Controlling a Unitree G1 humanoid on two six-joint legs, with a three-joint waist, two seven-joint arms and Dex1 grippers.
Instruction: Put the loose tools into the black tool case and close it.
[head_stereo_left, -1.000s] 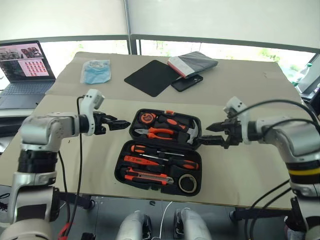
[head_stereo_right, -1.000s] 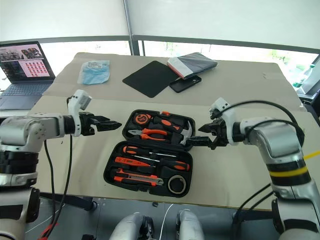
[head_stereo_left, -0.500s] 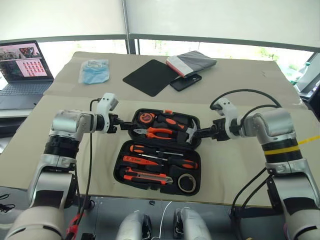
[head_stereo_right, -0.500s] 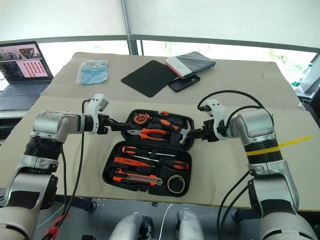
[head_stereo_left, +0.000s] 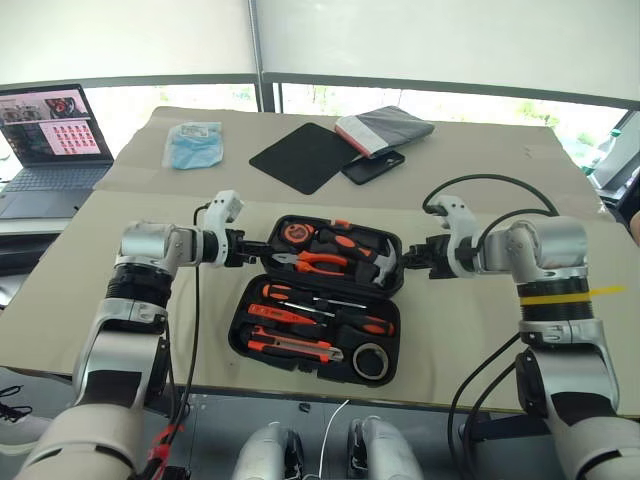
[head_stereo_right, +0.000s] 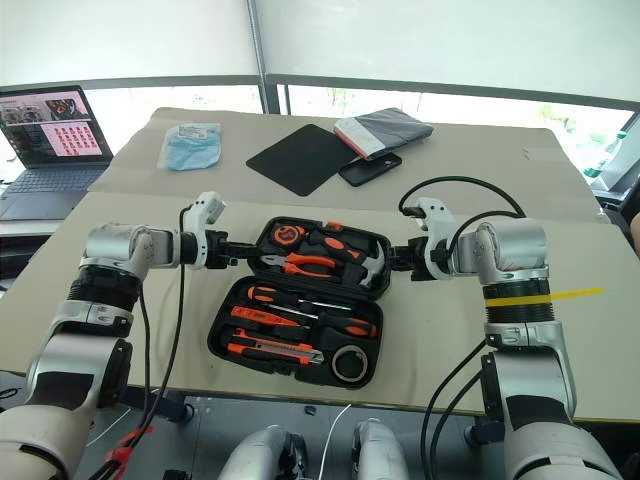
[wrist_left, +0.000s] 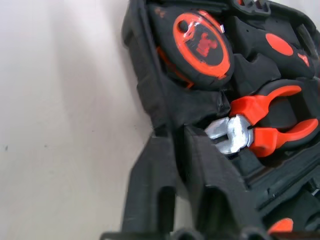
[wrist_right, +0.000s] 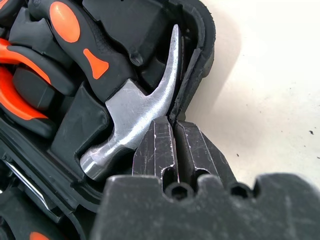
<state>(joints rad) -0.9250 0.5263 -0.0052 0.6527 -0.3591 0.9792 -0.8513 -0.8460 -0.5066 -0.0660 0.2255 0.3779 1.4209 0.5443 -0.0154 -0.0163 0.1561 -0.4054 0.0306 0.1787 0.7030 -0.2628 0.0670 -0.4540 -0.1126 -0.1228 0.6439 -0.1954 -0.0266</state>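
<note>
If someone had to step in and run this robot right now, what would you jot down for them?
Left end effector: shut on the left rim of the black tool case.
Right end effector: shut on the case's right rim, beside the hammer.
Case lies open on the table; the utility knife, screwdrivers and tape roll sit in the near half.
Done: tools are in.
Left: fold the case shut and latch it.

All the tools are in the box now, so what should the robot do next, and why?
Probably swing the far half of the black tool case up and over toward the near half. The left gripper and right gripper are each shut on a side rim of that half, the tools sit in their recesses, and the case lies open.
</note>
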